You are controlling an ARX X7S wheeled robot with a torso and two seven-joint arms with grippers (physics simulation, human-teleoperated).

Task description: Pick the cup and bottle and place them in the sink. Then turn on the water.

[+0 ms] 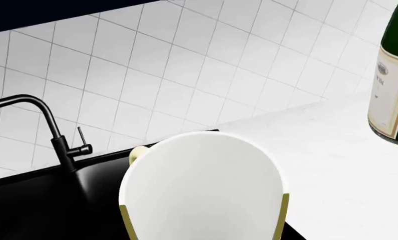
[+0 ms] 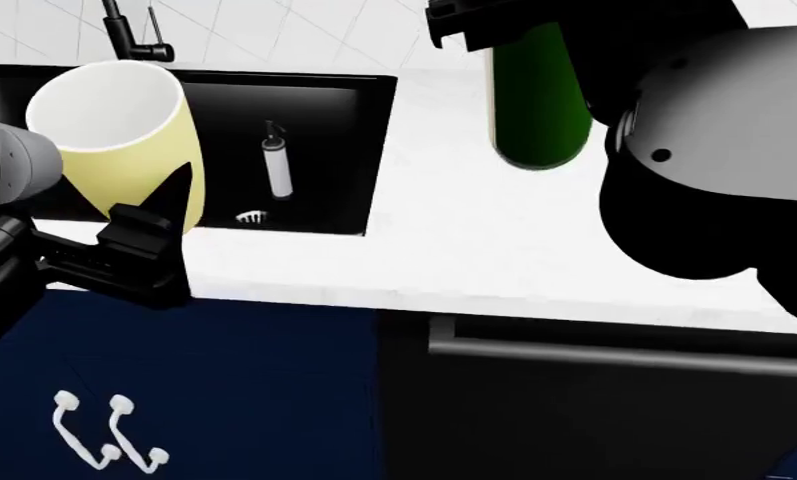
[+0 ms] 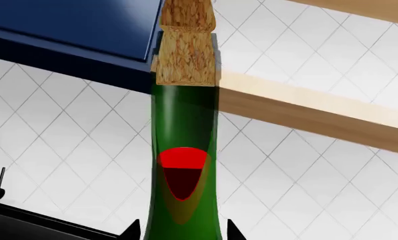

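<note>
Nearest in the head view: dark blue cabinet front (image 2: 171, 390) w/ two white handles (image 2: 105, 430) low down, and a black panel (image 2: 598, 410) beside it under the counter. Above that, left gripper (image 2: 151, 225) is clamped on the cup (image 2: 118, 140), one black finger (image 2: 171, 200) pressed against the pale yellow wall; cup is held up in the air, tilted, white inside facing the head cam, in front of the sink's near edge. Left wrist view has the cup (image 1: 202, 190) filling the lower frame, small handle poking out toward the sink. Right arm's big dark housing (image 2: 718, 170) blocks most of that side; right gripper (image 3: 180, 231) has black tips showing either side of the bottle (image 3: 184, 195), so it's closed on the bottle. Bottle (image 2: 542, 95) sits over the white counter (image 2: 505, 230), right of the sink; can't tell if the base touches the top. Cork (image 3: 185, 45) on top, whitish label (image 1: 390, 95) visible from the left wrist cam. Further back: black sink (image 2: 325, 150) w/ a round drain (image 2: 251, 217) and a small white-and-grey cylinder (image 2: 278, 165) in the basin. Black faucet (image 1: 45, 127) at the rear rim, then white tiled wall (image 1: 185, 60).
</note>
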